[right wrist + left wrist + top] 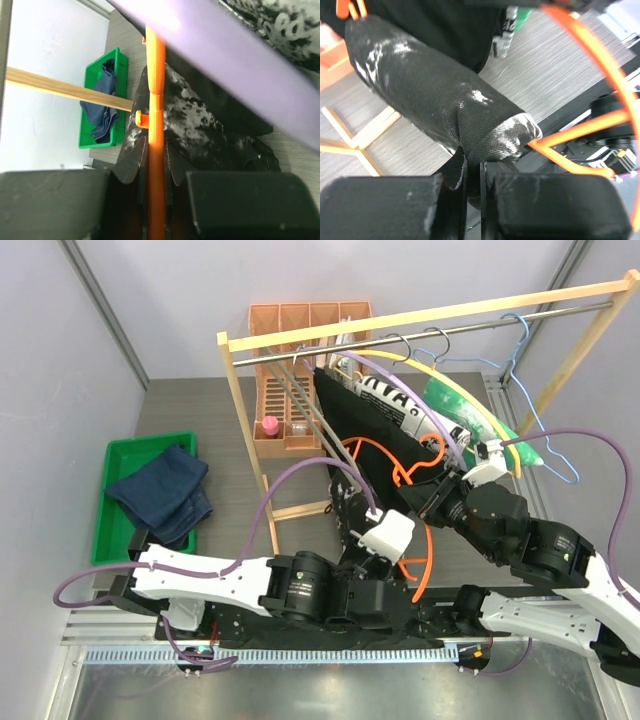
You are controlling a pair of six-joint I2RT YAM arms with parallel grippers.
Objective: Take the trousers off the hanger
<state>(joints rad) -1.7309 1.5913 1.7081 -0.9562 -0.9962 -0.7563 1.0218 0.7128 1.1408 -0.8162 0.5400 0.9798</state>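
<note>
1. Closest in the left wrist view is the left hand. Its black jaws are pressed together on a fold of the speckled trousers, close to the hem of one leg.
2. Next, in the right wrist view, the right hand is clamped on the upper part of the orange hanger. The same speckled cloth hangs on both sides of this part.
3. My judgement of the reason: one hand holds the hanger steady so that the other can pull the cloth off it without dragging the hanger along.
4. So the speckled pair is draped over the hanger, near the middle of the top view, in front of the wooden rack. It is not yet free.
5. At 9 o'clock in the top view the navy trousers lie folded in the green tray, well apart from the hanger. This pair looks finished.
6. At 12 o'clock the rack carries other hangers and garments, and its rail runs toward 2 o'clock.
7. Under everything, the counter is grey with a fine wood grain.
8. Around it the walls are plain and pale.
</note>
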